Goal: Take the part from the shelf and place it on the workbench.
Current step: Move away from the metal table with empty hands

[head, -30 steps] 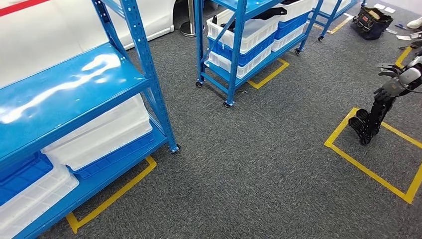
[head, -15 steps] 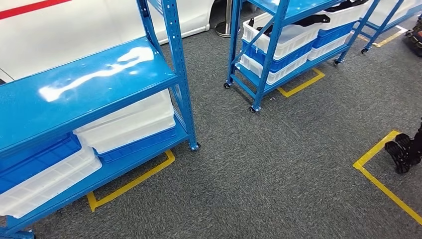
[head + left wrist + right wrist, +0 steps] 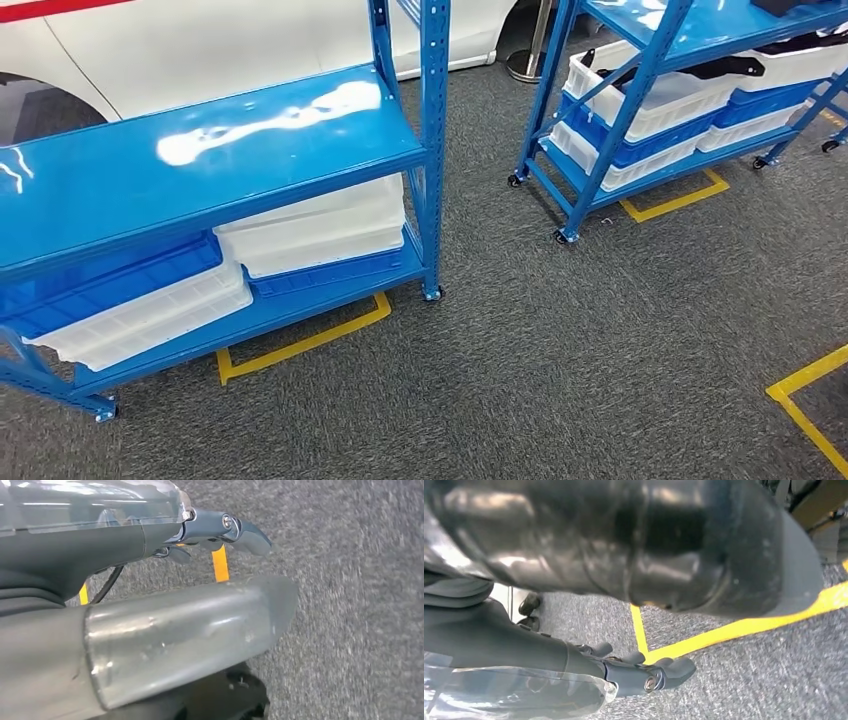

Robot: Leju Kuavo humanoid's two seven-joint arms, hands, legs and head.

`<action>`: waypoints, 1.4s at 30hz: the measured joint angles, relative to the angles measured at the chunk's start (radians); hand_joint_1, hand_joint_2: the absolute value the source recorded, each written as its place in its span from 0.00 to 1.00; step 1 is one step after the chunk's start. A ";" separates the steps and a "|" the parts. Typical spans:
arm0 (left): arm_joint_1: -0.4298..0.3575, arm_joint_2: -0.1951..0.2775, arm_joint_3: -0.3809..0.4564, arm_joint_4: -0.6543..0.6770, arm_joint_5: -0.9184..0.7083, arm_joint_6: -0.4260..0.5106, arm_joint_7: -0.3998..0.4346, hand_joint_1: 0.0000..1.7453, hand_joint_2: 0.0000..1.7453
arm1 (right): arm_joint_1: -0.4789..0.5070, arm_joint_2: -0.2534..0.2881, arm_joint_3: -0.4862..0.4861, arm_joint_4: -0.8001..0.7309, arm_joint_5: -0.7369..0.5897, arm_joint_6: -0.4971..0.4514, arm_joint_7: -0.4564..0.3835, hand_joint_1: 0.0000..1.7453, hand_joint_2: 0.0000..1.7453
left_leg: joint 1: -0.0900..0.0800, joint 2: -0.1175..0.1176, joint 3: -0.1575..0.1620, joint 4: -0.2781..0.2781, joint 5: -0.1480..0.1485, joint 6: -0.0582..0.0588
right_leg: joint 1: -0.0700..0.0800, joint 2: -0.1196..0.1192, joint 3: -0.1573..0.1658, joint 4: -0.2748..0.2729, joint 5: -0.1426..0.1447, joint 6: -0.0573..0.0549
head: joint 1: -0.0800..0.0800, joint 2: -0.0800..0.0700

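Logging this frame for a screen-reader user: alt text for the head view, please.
A blue metal shelf rack stands close on the left, white bins and blue bins on its lower shelf. A second wheeled rack with bins stands right, on grey carpet marked with yellow tape.

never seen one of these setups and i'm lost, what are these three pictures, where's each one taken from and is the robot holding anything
This is a two-legged humanoid robot with two arms, meant to fetch a part from a shelf.

The wide picture is its head view, looking forward and down. It shows a blue shelf rack on grey carpet, with white and blue bins on its lower level. A second blue rack with more bins stands further right. Yellow tape marks the floor.

The other two pictures come from cameras at the wrists, pointing down at the carpet because the arms hang. In them you see the left robot hand and the right robot hand, fingers loosely extended, holding nothing. The large grey shapes are the robot's own body.
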 joint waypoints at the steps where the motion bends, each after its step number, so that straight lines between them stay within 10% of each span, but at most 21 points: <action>1: 0.001 0.000 0.000 0.000 0.000 0.001 0.000 0.00 0.00 | 0.000 0.000 0.000 0.000 0.000 0.000 0.000 0.00 0.00 | 0.003 -0.010 0.005 -0.008 0.005 0.005 | -0.002 0.021 -0.006 0.019 -0.015 0.004 | 0.000 0.000; 6: -0.004 -0.001 0.001 0.000 -0.003 0.004 0.000 0.00 0.00 | 0.005 0.000 -0.001 0.000 0.002 0.000 0.001 0.00 0.00 | 0.008 -0.066 0.007 -0.012 0.012 0.015 | -0.012 0.101 -0.135 0.264 -0.113 0.018 | 0.001 0.000; 10: -0.004 -0.001 0.001 0.000 -0.009 0.008 0.000 0.00 0.00 | 0.009 0.000 -0.001 0.000 0.004 0.000 0.001 0.00 0.00 | 0.013 -0.121 0.005 0.007 -0.001 -0.001 | -0.027 0.154 -0.071 0.082 0.013 0.026 | 0.001 0.000; 12: -0.005 -0.001 0.001 0.000 -0.011 0.009 -0.001 0.00 0.00 | 0.009 0.000 -0.001 0.001 0.004 0.000 0.001 0.00 0.00 | 0.014 -0.142 -0.007 0.020 -0.007 -0.015 | -0.029 0.191 -0.051 0.026 0.027 0.022 | 0.000 0.000; 19: -0.003 -0.001 0.001 0.000 -0.013 0.012 -0.002 0.00 0.00 | 0.007 -0.001 -0.002 0.001 0.005 0.000 0.001 0.00 0.00 | 0.018 -0.157 -0.018 0.025 -0.009 -0.031 | -0.022 0.170 -0.049 0.024 0.025 0.003 | 0.000 0.000; 23: -0.005 -0.001 0.001 0.000 -0.017 0.022 -0.003 0.00 0.00 | 0.011 -0.001 -0.003 0.001 0.006 0.001 0.001 0.00 0.00 | 0.020 -0.047 -0.148 0.297 -0.137 -0.050 | -0.011 0.077 -0.042 0.012 0.025 -0.028 | -0.001 0.000; 24: -0.003 -0.001 0.001 0.000 -0.018 0.022 -0.003 0.00 0.00 | 0.010 -0.001 -0.003 0.001 0.007 0.001 0.001 0.00 0.00 | 0.019 -0.044 -0.149 0.298 -0.126 -0.049 | -0.009 0.063 -0.040 0.012 0.023 -0.029 | -0.001 0.000; 28: -0.003 -0.001 0.001 0.000 -0.018 0.024 -0.004 0.00 0.00 | 0.009 0.000 -0.006 0.001 0.007 0.001 0.001 0.00 0.00 | 0.006 0.015 -0.028 0.067 -0.018 -0.026 | -0.003 0.019 -0.026 0.012 0.012 -0.020 | -0.001 0.000; 31: -0.004 0.000 0.001 0.000 -0.018 0.031 -0.005 0.00 0.00 | 0.005 0.001 -0.009 0.001 0.007 0.001 0.002 0.00 0.00 | -0.004 0.019 -0.011 0.020 -0.013 -0.007 | -0.002 -0.009 -0.015 0.008 0.008 -0.006 | 0.000 0.000; 34: -0.001 -0.001 0.001 0.000 -0.019 0.044 -0.005 0.00 0.00 | 0.002 0.001 -0.012 0.001 0.009 0.000 0.003 0.00 0.00 | 0.006 -0.012 0.005 -0.004 0.002 0.010 | -0.006 0.029 -0.019 0.040 -0.022 0.009 | 0.000 0.000; 38: -0.003 -0.001 0.001 0.000 -0.030 0.064 -0.006 0.00 0.00 | 0.006 0.001 -0.020 0.001 0.011 0.000 0.004 0.00 0.00 | 0.009 -0.057 0.007 -0.009 0.007 0.019 | -0.010 0.101 -0.132 0.260 -0.120 0.018 | 0.001 0.000; 42: -0.001 -0.002 0.000 0.000 -0.035 0.075 -0.011 0.00 0.00 | 0.009 0.001 -0.024 0.001 0.012 0.001 0.004 0.00 0.00 | 0.013 -0.113 0.011 0.003 -0.002 0.008 | -0.020 0.134 -0.084 0.121 -0.004 0.023 | 0.001 0.000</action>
